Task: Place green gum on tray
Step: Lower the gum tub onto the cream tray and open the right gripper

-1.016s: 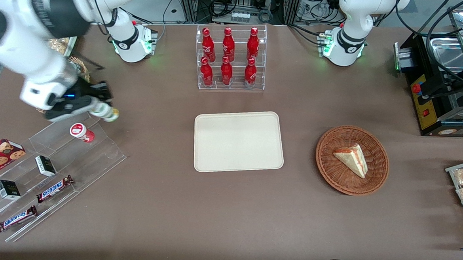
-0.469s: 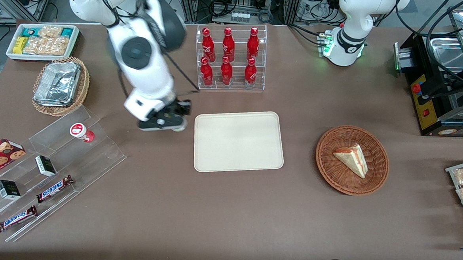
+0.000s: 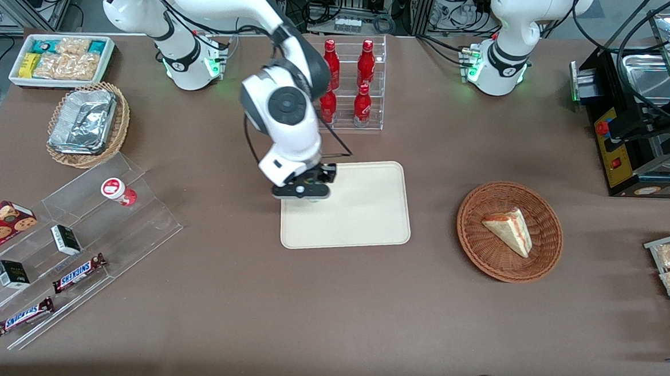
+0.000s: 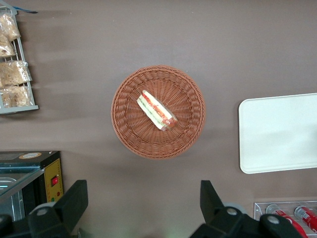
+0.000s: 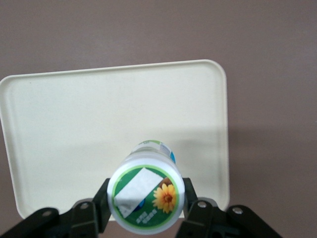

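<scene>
Claw of the right arm grips the green gum by its sides, fingers closed on the bottle, lid facing the wrist camera. Below it lies the tray; half a second ago the claw hung beside the tray over bare table. Lowering and releasing likely remain.

Whole brown table is seen from high at the front, looking down. Straight-down views are given from both wrists: right one close over the cream-beige rectangular tray, left one over the round brown wicker basket. Tray is shared by all three.
</scene>
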Controlling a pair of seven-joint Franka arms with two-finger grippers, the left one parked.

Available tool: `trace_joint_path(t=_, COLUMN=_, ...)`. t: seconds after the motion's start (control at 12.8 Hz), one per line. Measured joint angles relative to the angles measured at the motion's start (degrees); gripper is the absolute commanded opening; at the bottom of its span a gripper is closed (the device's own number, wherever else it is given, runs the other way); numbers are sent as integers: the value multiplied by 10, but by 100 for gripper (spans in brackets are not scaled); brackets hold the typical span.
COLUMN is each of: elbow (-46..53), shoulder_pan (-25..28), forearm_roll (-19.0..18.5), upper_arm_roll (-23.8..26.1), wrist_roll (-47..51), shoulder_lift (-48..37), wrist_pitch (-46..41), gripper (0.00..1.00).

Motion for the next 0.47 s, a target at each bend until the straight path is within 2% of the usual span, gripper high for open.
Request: trace_joint_path(t=0.47, elbow=41, shoulder_pan=40, forearm_roll=0, upper_arm_roll=-1, wrist_roll=61, shoulder_lift=96, wrist_pitch=58, gripper=0)
